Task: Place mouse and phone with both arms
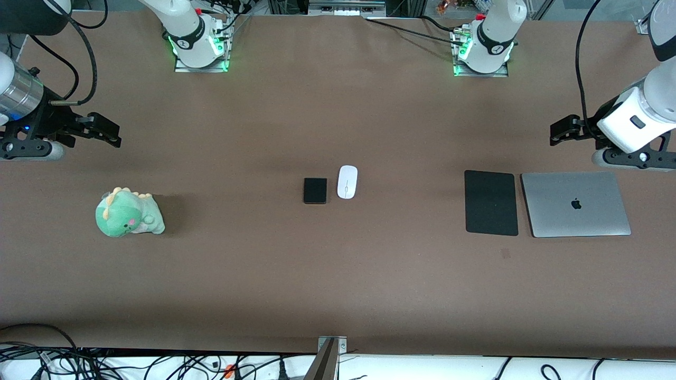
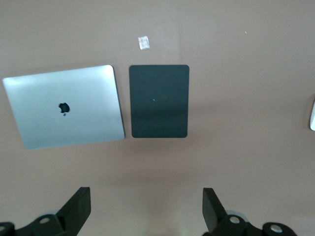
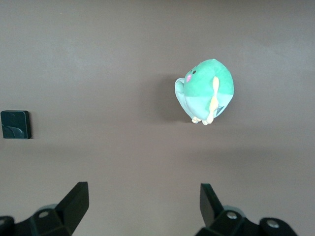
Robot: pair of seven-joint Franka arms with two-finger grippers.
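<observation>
Front view: the white mouse [image 1: 347, 182] and the black phone [image 1: 315, 190] lie side by side on the brown table [image 1: 338, 285] at its middle, close together but apart, the mouse toward the left arm's end. Both sit well away from either gripper, roughly midway between them.

The left gripper [image 1: 561, 130] hangs in the air at the left arm's end of the table, over bare tabletop just farther from the front camera than the closed silver laptop [image 1: 575, 203] and the black mouse pad [image 1: 490, 202]. In the left wrist view its fingers [image 2: 78, 209] stand wide apart with nothing between them; the laptop [image 2: 66, 105] and mouse pad [image 2: 159, 101] lie flat below it, just beside each other with a thin gap, and a sliver of the mouse [image 2: 312, 114] shows at the picture's edge.

The right gripper [image 1: 108, 132] hangs over the right arm's end of the table, above bare surface farther from the front camera than the green dinosaur plush toy [image 1: 128, 213]. In the right wrist view its fingers [image 3: 76, 201] are likewise spread and empty, with the plush [image 3: 205, 92] below it and the phone [image 3: 15, 124] off toward the table's middle.
</observation>
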